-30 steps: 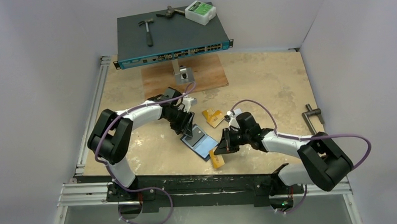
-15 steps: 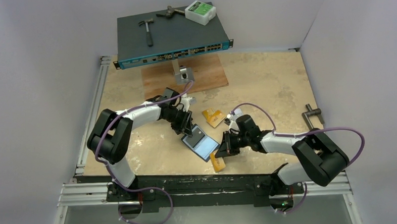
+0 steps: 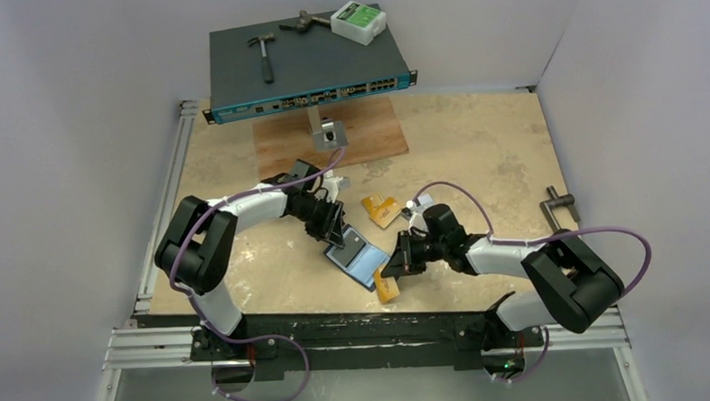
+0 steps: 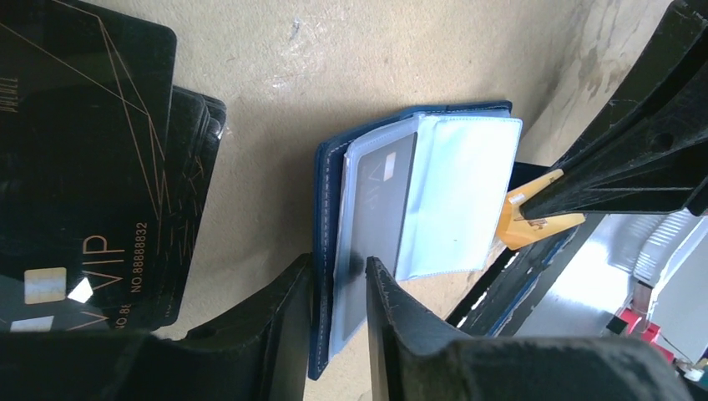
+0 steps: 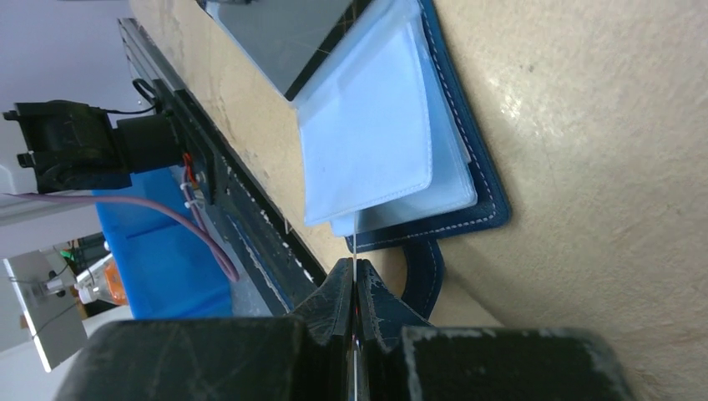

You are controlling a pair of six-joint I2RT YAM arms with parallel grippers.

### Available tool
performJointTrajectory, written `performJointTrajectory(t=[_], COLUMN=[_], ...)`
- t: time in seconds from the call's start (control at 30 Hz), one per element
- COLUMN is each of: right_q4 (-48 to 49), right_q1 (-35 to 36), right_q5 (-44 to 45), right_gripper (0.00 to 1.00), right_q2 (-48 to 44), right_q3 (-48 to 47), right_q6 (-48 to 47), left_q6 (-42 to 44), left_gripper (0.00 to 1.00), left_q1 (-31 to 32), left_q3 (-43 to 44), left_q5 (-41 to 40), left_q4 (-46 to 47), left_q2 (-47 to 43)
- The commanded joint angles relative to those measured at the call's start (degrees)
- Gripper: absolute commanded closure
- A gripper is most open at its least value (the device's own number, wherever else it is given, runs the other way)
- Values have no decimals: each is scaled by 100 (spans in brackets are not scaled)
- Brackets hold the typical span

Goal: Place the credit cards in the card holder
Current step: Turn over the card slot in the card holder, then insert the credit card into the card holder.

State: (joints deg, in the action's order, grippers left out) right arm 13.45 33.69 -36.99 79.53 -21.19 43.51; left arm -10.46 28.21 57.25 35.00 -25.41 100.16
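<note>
Open holder [image 4: 330,175] lies on the desk [image 3: 476,150], near centre, clear sleeves [image 4: 459,196] up, one dark card [image 4: 380,209] already in a sleeve.

Grip, left claw [image 4: 338,266]: narrow, pinched on one edge of the holder, with cover and a sleeve between the fingers. Judged purpose: anchor it and fan the sleeves so a pocket mouth faces the other arm.

Grip, right claw [image 5: 355,271]: clamped on an orange card [image 4: 534,227] held on edge, its leading edge just beside the sleeve edges. Touching or not, cannot tell. Edge-on presentation suits sliding in between sleeves.

Pose: left arm reaches in from the left, elbow bent, wrist pitched down over the holder. Right arm is low, forearm nearly flat along the desk, wrist rolled so the card stands upright.

Not loaded: black cards in a stack flat beside the holder, and more orange cards [image 3: 381,208] beyond it.
</note>
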Motion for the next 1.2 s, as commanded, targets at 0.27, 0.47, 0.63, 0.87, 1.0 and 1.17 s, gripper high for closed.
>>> performJointTrajectory(t=[0.27, 0.47, 0.63, 0.87, 1.0, 1.17], right_q4=[1516, 2151, 2537, 2692, 2750, 2647], right_q1=[-16, -12, -12, -12, -13, -12], right_q5=[54, 6, 49, 74, 66, 79], right_gripper=[100, 100, 100, 100, 100, 100], right_q2=[559, 1066, 1296, 1377, 1574, 1560], right_q3=[-316, -327, -513, -717, -695, -629], right_q6=[605, 821, 907, 940, 949, 872], left_q6=[-661, -704, -660, -683, -695, -474], left_gripper=[50, 49, 49, 49, 49, 53], left_q1=[-403, -404, -404, -404, -404, -350], left_q3=[-275, -331, -266, -249, -233, -149], left_q5=[1556, 1868, 1905, 1961, 1993, 1534], left_q4=[763, 831, 784, 778, 770, 519], left_q2=[-441, -86, 19, 38, 39, 76])
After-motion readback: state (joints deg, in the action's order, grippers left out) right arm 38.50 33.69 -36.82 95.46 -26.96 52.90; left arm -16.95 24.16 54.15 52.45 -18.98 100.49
